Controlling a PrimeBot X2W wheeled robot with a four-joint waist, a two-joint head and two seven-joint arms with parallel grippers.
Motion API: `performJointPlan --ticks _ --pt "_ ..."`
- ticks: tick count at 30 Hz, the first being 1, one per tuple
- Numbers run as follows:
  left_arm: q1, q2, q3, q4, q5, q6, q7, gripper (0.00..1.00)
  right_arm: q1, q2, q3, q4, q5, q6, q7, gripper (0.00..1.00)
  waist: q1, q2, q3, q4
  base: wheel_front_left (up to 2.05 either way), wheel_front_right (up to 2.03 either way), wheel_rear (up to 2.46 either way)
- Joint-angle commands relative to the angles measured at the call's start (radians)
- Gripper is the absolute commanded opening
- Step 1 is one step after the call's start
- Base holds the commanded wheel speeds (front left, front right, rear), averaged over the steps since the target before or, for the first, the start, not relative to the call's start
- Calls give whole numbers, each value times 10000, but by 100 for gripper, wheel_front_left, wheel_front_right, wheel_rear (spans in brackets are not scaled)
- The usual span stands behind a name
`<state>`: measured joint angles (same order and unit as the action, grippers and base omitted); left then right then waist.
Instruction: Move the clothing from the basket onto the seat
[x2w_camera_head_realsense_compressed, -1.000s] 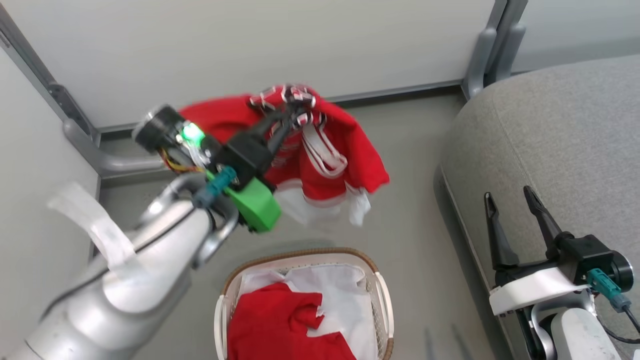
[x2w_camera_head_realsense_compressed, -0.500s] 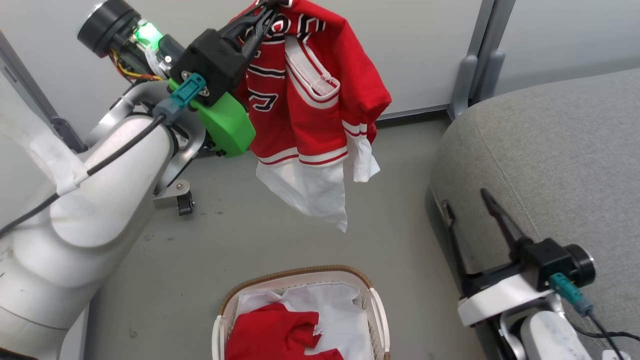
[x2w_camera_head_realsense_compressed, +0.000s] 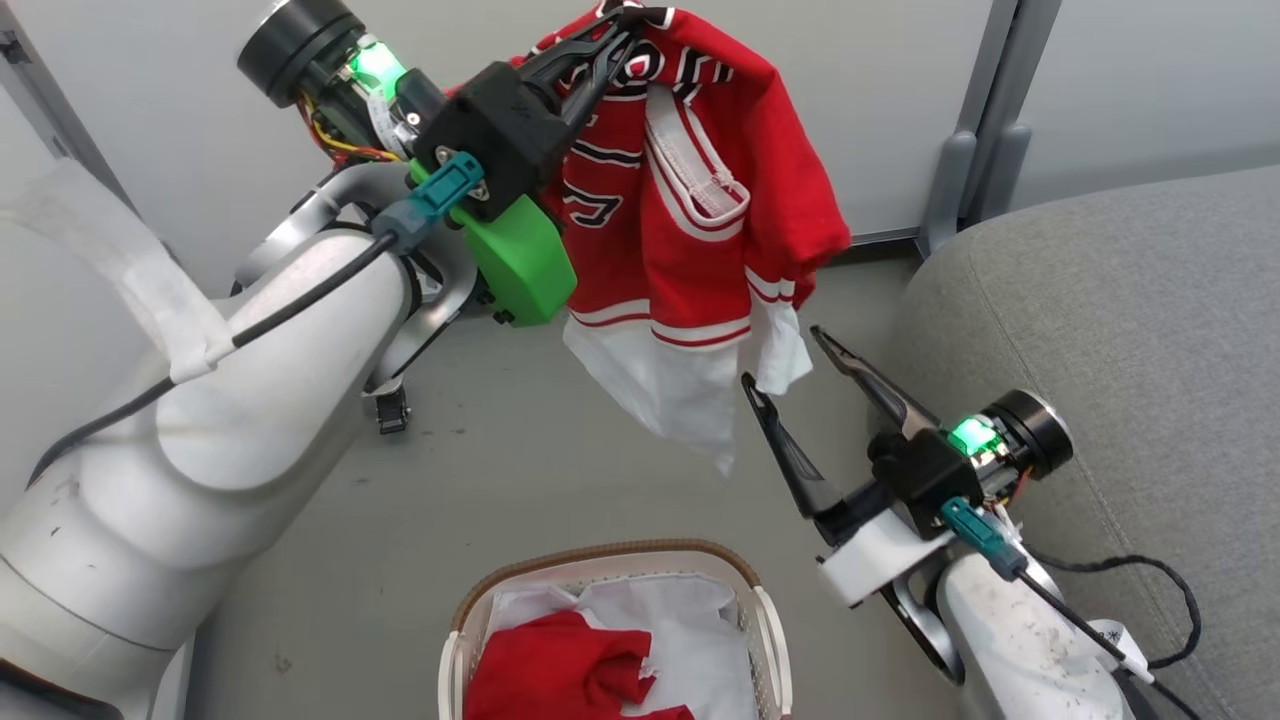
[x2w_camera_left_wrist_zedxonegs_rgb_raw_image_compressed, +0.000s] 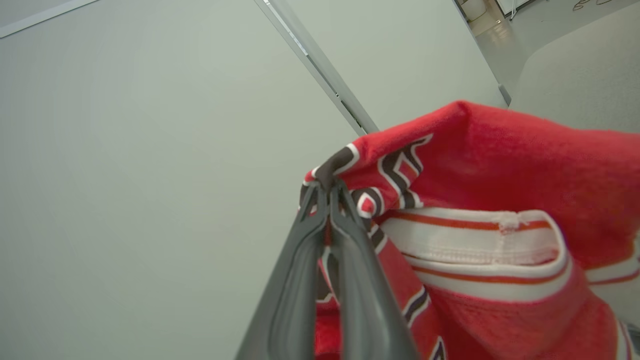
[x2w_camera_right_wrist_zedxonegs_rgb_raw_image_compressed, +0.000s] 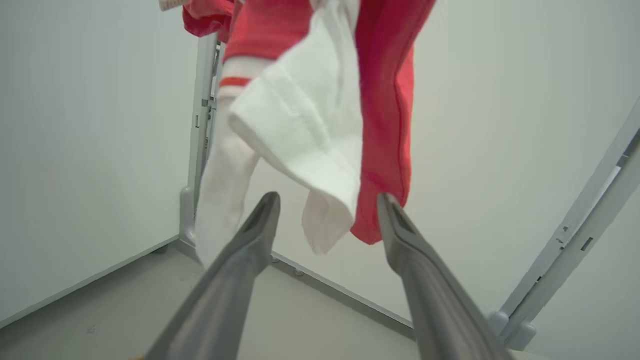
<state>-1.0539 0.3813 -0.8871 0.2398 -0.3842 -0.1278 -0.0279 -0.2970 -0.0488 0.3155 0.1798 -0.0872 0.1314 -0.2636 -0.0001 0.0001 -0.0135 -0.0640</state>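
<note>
- Room first: you've got a plain grey floor (x2w_camera_head_realsense_compressed: 520, 480) boxed in by pale wall panels (x2w_camera_head_realsense_compressed: 850, 60). A grey metal post (x2w_camera_head_realsense_compressed: 965, 150) stands where they join. The seat (x2w_camera_head_realsense_compressed: 1120, 300) takes up the right side, with its rounded corner near that post.
- The basket (x2w_camera_head_realsense_compressed: 600, 553) sits on the floor at the bottom edge of the head view, left of the seat.
- Your left gripper (x2w_camera_head_realsense_compressed: 625, 15) is pressed together on the jersey (x2w_camera_head_realsense_compressed: 700, 250), right at the black-and-white lettering. It holds the jersey up in front of the wall, clear of basket and seat.
- Your right gripper (x2w_camera_head_realsense_compressed: 780, 356) is spread wide and empty, with its tips right by the jersey's white hem. Can't tell if they touch it.
- Hard to see: the basket's near end is cut off. A red garment (x2w_camera_head_realsense_compressed: 560, 670) is bunched on the white lining (x2w_camera_head_realsense_compressed: 690, 620), and you can't tell what it is. The jersey's lettering is folded and unreadable.
- Textures: the jersey is soft knit with ribbed white-and-red trim. The seat is coarse grey weave. The basket has white slats and a brown woven rim.
</note>
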Motion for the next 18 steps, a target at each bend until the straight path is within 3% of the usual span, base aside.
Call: performJointPlan --ticks 1,10,18 --pt "-199 -84 -57 60 -115 -16 -48 0 -225 -32 -2 92 -98 -14 -18 100 1 -1 24 96 0 0 0" --pt "-311 -257 -423 113 -301 -19 -120 0 -907 -28 -799 -369 -193 -14 -19 100 1 -1 41 295 0 0 0" --pt "-221 -255 -577 45 -508 -20 -120 0 -1346 -30 -859 -794 -154 -14 -16 100 1 -1 78 307 0 0 0"
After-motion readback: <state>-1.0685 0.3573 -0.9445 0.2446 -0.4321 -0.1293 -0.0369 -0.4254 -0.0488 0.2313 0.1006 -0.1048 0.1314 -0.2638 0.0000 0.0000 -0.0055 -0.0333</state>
